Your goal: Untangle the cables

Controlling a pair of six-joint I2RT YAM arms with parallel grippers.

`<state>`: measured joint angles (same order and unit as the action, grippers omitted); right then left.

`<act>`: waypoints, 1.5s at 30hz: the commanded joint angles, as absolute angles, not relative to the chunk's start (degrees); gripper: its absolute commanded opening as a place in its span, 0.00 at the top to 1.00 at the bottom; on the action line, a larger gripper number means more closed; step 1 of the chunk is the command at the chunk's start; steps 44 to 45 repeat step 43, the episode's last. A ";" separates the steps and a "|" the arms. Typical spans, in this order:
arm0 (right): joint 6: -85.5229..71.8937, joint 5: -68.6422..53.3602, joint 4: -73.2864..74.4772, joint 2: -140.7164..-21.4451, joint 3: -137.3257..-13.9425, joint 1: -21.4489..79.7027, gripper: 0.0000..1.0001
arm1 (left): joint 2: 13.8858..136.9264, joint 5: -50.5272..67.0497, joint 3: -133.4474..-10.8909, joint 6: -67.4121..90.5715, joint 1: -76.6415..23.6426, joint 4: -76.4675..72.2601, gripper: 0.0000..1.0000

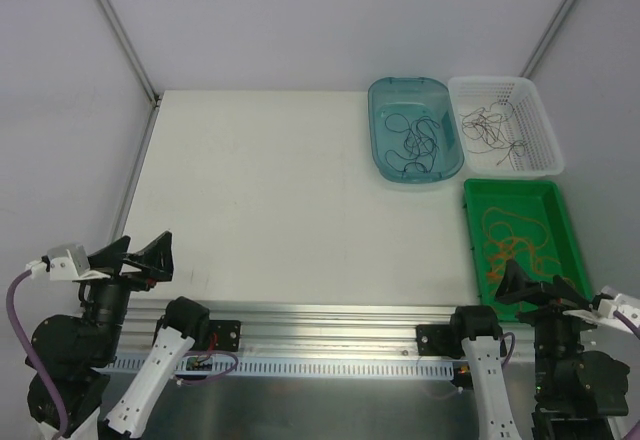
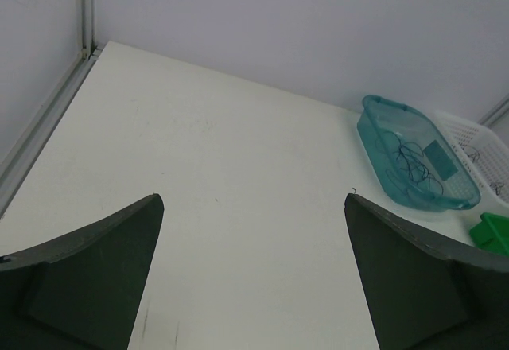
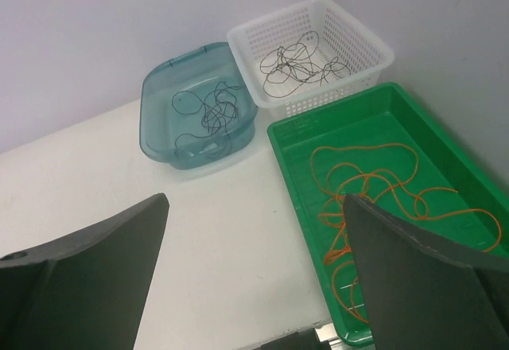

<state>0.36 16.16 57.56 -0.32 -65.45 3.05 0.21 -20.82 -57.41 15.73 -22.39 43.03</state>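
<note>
Thin dark cables [image 1: 416, 140] lie coiled in a teal tub [image 1: 382, 135], also in the right wrist view [image 3: 205, 113]. More dark cables [image 1: 492, 126] lie in a white basket [image 1: 547, 140]. Orange cables [image 1: 520, 243] lie looped in a green tray [image 1: 571, 225], also in the right wrist view [image 3: 382, 187]. My left gripper [image 1: 140, 256] is open and empty at the near left edge. My right gripper [image 1: 535, 288] is open and empty over the green tray's near end. No red or purple-blue cables show in the tub, basket or tray.
The white table [image 1: 280, 200] has grey walls at the back and sides, with metal posts [image 1: 120, 30] in the corners. A metal rail [image 1: 330, 318] runs along the near edge between the arm bases.
</note>
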 commanded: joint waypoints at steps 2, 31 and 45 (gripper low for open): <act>2.99 14.76 57.83 9.93 -64.60 3.52 0.03 | -9.06 -23.64 -57.03 17.84 -22.06 48.14 0.01; 2.72 17.14 63.72 10.72 -63.02 3.52 0.03 | -9.40 -22.94 -55.11 20.39 -21.97 51.42 0.01; 2.82 17.31 64.33 10.72 -63.28 3.43 0.03 | -9.40 -23.47 -54.84 20.57 -22.06 51.42 0.01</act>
